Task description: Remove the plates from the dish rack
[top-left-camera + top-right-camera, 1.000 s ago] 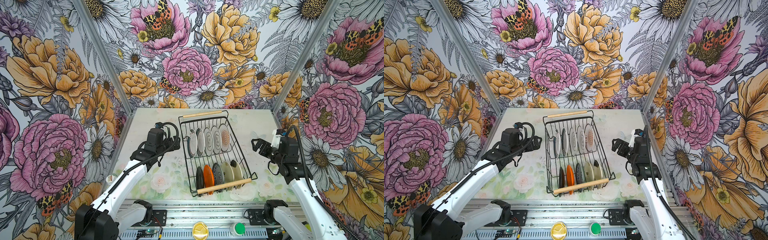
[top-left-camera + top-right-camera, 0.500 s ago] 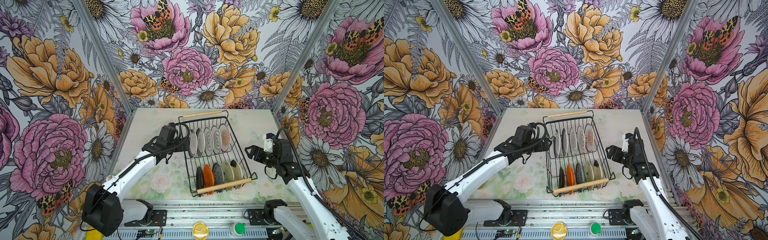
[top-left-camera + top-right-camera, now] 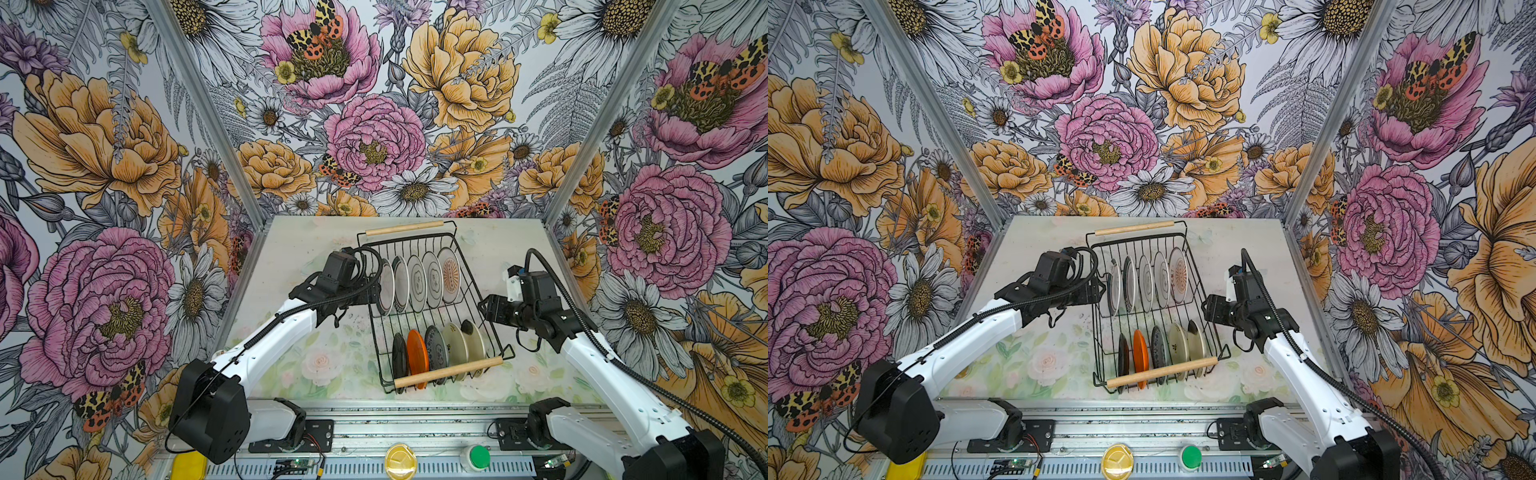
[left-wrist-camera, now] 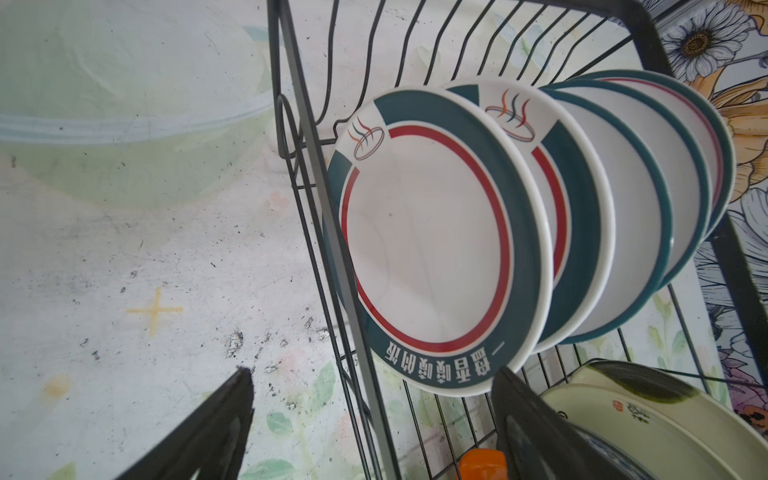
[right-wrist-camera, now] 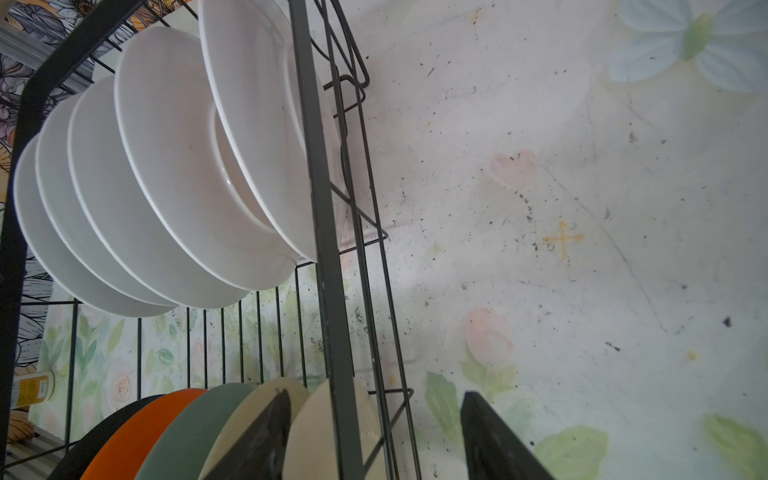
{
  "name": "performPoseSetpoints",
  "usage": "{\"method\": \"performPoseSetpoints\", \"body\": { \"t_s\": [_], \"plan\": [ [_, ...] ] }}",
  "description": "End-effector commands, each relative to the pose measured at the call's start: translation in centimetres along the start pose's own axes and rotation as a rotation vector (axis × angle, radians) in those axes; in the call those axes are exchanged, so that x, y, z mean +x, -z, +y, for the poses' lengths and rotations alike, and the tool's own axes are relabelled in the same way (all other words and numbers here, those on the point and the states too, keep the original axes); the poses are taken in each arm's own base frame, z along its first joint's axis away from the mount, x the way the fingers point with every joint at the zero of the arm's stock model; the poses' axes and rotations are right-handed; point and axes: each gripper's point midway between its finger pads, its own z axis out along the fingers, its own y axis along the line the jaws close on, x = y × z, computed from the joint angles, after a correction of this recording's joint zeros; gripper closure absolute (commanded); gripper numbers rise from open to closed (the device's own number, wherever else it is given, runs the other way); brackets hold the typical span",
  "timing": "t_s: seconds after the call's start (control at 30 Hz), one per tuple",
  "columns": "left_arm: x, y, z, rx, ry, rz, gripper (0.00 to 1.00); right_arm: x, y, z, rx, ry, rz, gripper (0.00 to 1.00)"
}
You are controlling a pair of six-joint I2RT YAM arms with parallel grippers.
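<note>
All ten plates stand on edge in two rows inside the rectangular black wire dish rack (image 3: 449,371), which has two light wooden rod handles. The far row (image 3: 417,282) holds five round white plates. My left wrist camera sees their faces, each with a teal rim and some with a red ring (image 4: 428,232), and the closest one carries printed characters. The near row holds a black plate (image 3: 400,357), a plain orange plate (image 3: 417,353), a dark grey patterned plate (image 3: 436,349), a beige plate (image 3: 455,345) and a cream plate with a black patch (image 3: 471,338).

My left tool (image 3: 372,293) is at the rack's left side, just beside the far row. Its jaws are spread wide and grip nothing. One finger (image 4: 216,424) is outside the rack over the table and the other (image 4: 523,419) is inside, with the rack's side rail showing between them.

My right tool (image 3: 485,309) is at the rack's right side, by the near row. Its jaws are partly apart and clamp nothing. One finger (image 5: 266,432) is in among the beige and cream plates and the other (image 5: 490,436) is outside the rail.

The rack rests on the pale flower-printed table (image 3: 299,257), with a small yellow cross mark (image 4: 154,309) on each side of it. Flowered walls (image 3: 124,166) enclose the table.
</note>
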Motion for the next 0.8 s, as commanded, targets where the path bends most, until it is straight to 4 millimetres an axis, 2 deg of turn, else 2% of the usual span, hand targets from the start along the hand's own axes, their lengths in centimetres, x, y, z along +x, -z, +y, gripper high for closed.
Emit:
{"method": "performPoseSetpoints", "body": {
  "t_s": [0.0, 0.07, 0.17, 0.47, 0.77],
  "plan": [
    [-0.8, 0.2, -0.6, 0.020, 0.023, -0.006, 0.11, -1.4, 0.2, -0.4, 0.059, 0.028, -0.035, 0.39],
    [-0.8, 0.1, -0.4, 0.016, 0.025, -0.005, 0.11, -1.5, -0.2, -0.6, 0.078, 0.035, -0.026, 0.47],
    [-0.8, -0.1, -0.3, 0.013, 0.024, -0.001, 0.12, -1.6, -0.8, -0.8, 0.099, 0.048, -0.005, 0.52],
    [-0.5, -0.6, 2.1, -0.051, 0.076, 0.015, 0.22, -2.9, -2.2, -1.3, 0.175, 0.115, 0.029, 0.56],
    [-0.2, -1.6, 3.2, -0.077, 0.095, 0.044, 0.30, -4.1, -3.1, -2.3, 0.273, 0.172, 0.049, 0.64]
  ]
}}
